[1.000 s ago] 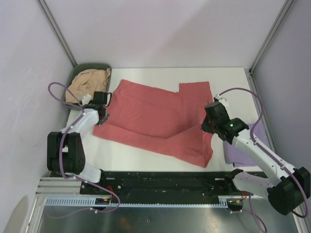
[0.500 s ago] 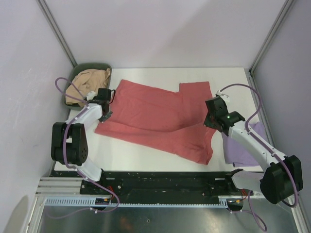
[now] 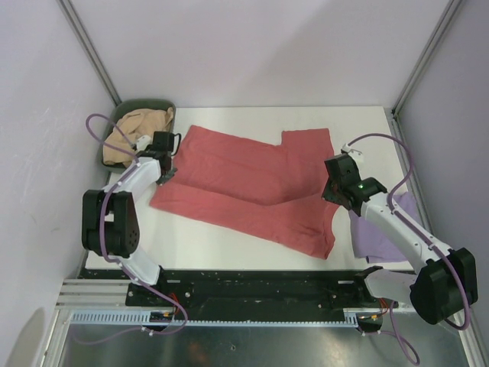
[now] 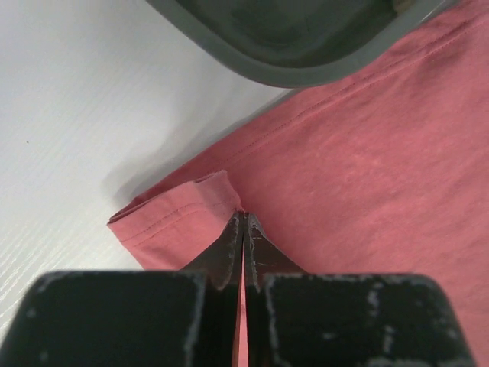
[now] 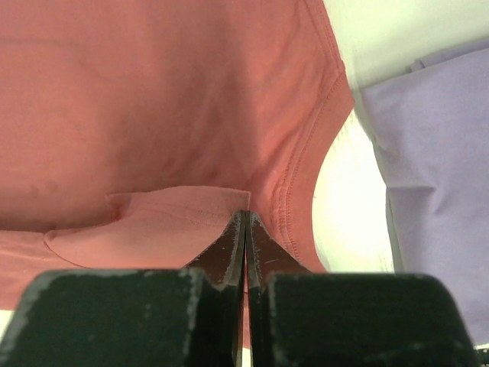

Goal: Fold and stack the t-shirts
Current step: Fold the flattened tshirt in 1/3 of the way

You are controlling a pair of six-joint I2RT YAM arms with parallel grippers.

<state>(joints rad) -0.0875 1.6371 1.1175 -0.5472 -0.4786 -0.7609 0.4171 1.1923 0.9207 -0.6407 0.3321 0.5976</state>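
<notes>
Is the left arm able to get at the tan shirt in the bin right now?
Likely not yet. The bin lies right beside the left arm, nothing covering the tan shirt, but the left fingers are shut on the red shirt.

Lav. tee (image 3: pixel 367 245) partly hidden under R arm (image 3: pixel 397 229); bin (image 4: pixel 290 73) cropped.

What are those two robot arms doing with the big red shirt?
They are folding t-shirts. The left pincer and the right pincer are each shut on an edge of the salmon-red t-shirt, which lies spread on the white table, partly folded over. A lavender t-shirt lies at the right side, and a tan t-shirt sits bunched in the dark green bin at the back left.
</notes>
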